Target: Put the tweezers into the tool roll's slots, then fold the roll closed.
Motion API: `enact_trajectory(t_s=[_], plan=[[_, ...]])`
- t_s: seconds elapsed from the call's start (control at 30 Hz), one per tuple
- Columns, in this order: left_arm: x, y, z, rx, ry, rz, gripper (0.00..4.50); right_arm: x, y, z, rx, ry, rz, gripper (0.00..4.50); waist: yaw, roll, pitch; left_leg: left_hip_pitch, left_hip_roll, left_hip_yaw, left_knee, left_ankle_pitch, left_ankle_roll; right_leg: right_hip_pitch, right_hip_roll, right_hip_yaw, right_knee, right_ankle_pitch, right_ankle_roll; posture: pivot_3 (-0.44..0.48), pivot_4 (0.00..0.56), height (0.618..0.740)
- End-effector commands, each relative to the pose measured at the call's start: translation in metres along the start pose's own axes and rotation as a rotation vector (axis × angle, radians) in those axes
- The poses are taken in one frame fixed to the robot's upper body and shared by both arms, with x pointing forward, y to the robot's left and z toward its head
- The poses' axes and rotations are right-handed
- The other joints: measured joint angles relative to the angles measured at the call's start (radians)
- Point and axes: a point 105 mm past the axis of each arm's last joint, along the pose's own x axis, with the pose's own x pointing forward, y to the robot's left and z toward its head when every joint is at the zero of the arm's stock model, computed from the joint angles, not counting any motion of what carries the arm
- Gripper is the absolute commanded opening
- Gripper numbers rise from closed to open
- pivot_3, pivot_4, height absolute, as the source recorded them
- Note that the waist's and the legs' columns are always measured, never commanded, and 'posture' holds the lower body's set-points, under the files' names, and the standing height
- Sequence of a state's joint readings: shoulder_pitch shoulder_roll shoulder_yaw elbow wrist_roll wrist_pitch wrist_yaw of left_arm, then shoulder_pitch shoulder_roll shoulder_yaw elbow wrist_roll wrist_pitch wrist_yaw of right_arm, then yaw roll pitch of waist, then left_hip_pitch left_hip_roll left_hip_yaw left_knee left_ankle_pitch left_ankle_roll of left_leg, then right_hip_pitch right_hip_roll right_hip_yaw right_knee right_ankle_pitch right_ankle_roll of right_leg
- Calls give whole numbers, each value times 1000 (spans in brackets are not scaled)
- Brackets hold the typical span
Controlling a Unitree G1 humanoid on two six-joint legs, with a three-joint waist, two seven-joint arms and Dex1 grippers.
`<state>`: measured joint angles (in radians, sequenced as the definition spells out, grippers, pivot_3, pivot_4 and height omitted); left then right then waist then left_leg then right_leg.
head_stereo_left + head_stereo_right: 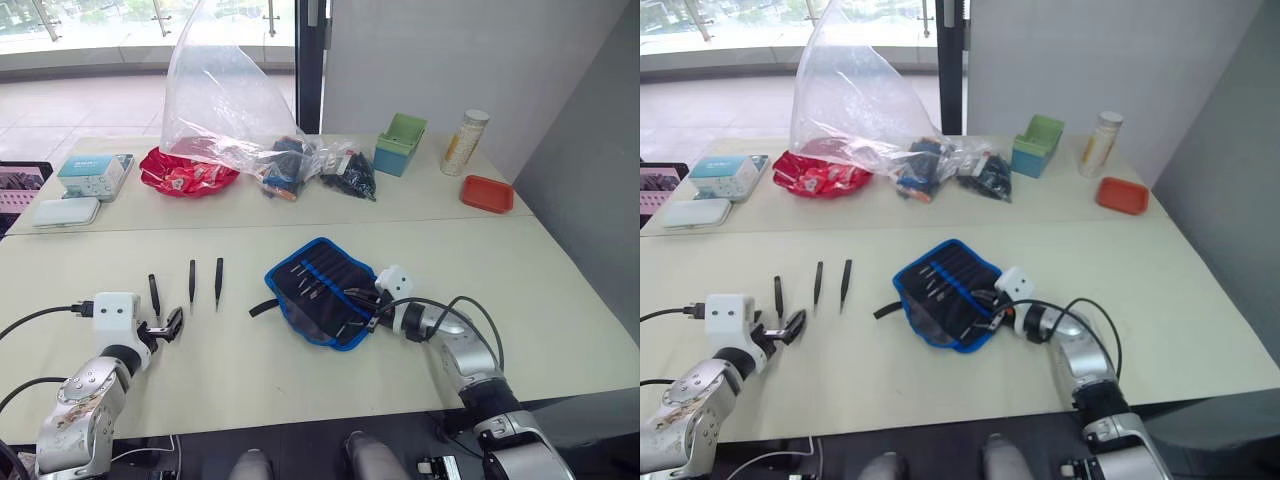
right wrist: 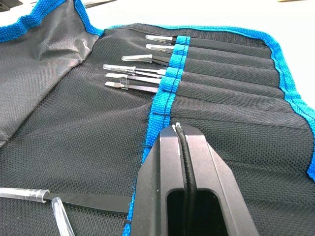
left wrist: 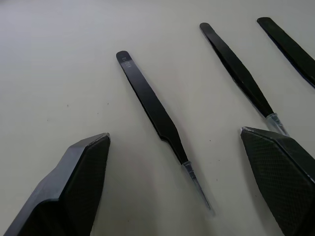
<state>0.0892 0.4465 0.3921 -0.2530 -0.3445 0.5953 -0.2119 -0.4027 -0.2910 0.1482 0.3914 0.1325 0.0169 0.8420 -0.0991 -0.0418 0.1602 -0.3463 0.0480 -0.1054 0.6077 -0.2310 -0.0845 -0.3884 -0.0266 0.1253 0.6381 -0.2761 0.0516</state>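
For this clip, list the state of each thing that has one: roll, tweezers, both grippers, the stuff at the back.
Tool roll: unrolled flat, several tweezers already in its slots.
Loose tweezers: three lying on the table, not held.
Left gripper: open, empty, around one loose tweezer.
Right gripper: shut, over the roll.
Plastic bag: open, standing up.
Green box: open-topped.
Canister: upright.

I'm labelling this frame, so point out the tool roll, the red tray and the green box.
tool roll (image 1: 322, 272), left eye view, on its dark inner fabric.
red tray (image 1: 486, 193), left eye view, on its middle.
green box (image 1: 399, 150), left eye view, on its front wall.
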Motion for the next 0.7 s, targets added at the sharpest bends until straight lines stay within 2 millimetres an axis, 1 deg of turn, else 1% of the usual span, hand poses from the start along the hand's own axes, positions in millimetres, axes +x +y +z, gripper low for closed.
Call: enact_trajectory(t_s=[0.03,0.2,0.23,0.33,0.5,0.53,0.57,0.6,0.7], plan=[[-2,1,-21,-4,99,27,3053,0,33,-55,116,194,92,0,0,0,0,0,0,0,0,0,0,0,0,0,0,0,0,0,150,740],[-5,13,-24,-11,93,83,1357,-2,32,-56,113,199,92,0,-2,1,-1,0,0,0,0,0,0,0,0,0,0,0,0,0,150,740],[-5,15,-23,-12,84,90,1086,-2,32,-56,113,200,92,0,-2,1,-1,0,0,0,0,0,0,0,0,0,0,0,0,0,150,740],[-6,21,-10,-13,16,103,39,-1,32,-56,113,201,95,0,-2,1,-1,0,0,0,0,0,0,0,0,0,0,0,-1,0,150,740],[-4,23,2,36,-14,68,12,-1,32,-56,113,200,96,0,-3,0,-1,0,0,0,0,0,-1,-1,1,0,-1,0,-1,0,150,740],[-3,23,10,40,-39,54,12,-1,32,-56,113,201,95,0,-3,0,-1,0,1,0,-1,0,-1,-1,1,0,-1,-1,-1,0,150,740],[-1,21,26,50,-95,25,12,-1,32,-56,114,201,93,0,-3,0,0,0,1,0,-1,0,-1,-1,1,0,-1,-1,-2,0,150,740],[0,20,37,58,-134,5,12,-1,32,-56,115,201,92,0,-2,-1,0,0,1,0,-1,0,-1,-1,1,0,-1,-1,-2,0,150,740],[2,15,65,77,-227,-50,12,-1,32,-57,116,201,89,0,0,-7,0,-2,1,-1,0,0,-1,-3,2,-1,-1,-1,-2,0,150,740]])
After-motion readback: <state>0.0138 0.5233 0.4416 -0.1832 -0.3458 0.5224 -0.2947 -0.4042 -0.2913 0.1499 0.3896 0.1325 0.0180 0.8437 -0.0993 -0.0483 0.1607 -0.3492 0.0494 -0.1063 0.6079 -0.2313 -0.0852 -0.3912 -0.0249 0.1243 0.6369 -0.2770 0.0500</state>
